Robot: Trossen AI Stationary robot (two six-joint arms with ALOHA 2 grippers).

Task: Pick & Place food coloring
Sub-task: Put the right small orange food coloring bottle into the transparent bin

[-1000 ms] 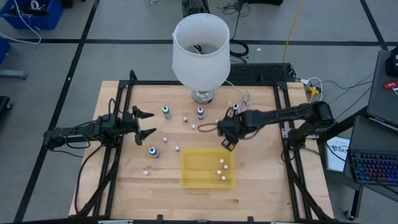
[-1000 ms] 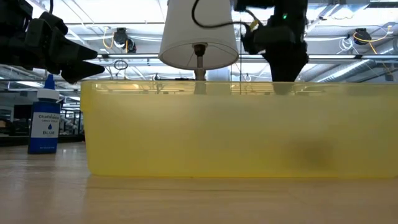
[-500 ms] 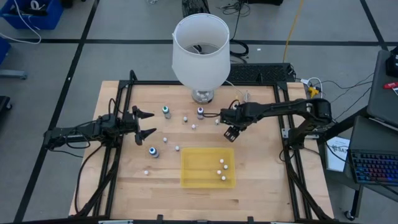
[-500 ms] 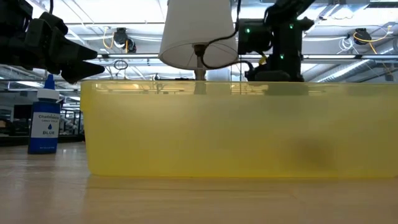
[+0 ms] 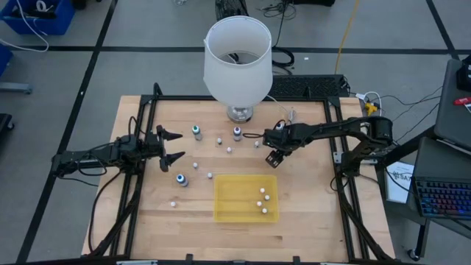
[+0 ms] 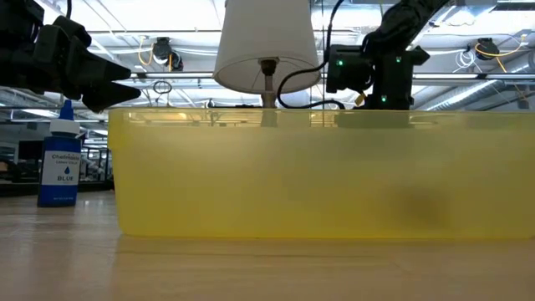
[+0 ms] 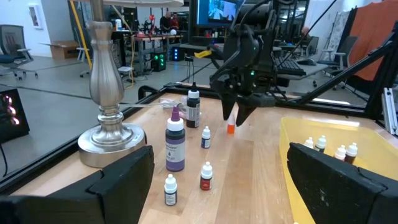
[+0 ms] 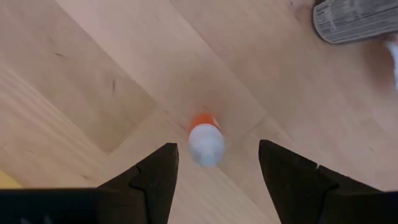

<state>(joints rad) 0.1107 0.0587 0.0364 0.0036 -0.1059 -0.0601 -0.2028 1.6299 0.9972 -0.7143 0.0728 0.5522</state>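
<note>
Risk, mainly: my right gripper (image 8: 214,165) hangs over a small orange food coloring bottle (image 8: 206,139), fingers apart, bottle upright on the tabletop (image 5: 309,199) between lamp base (image 5: 239,113) and yellow bin (image 5: 221,210). Off-centre descent could tip it; the round cap may squirt out on closing. Left gripper (image 5: 173,146) waits open at the left side.

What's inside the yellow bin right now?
Four small white-capped bottles stand near the right end of the yellow bin; its left part shows only bare floor. Label colors are not visible from above.
</note>
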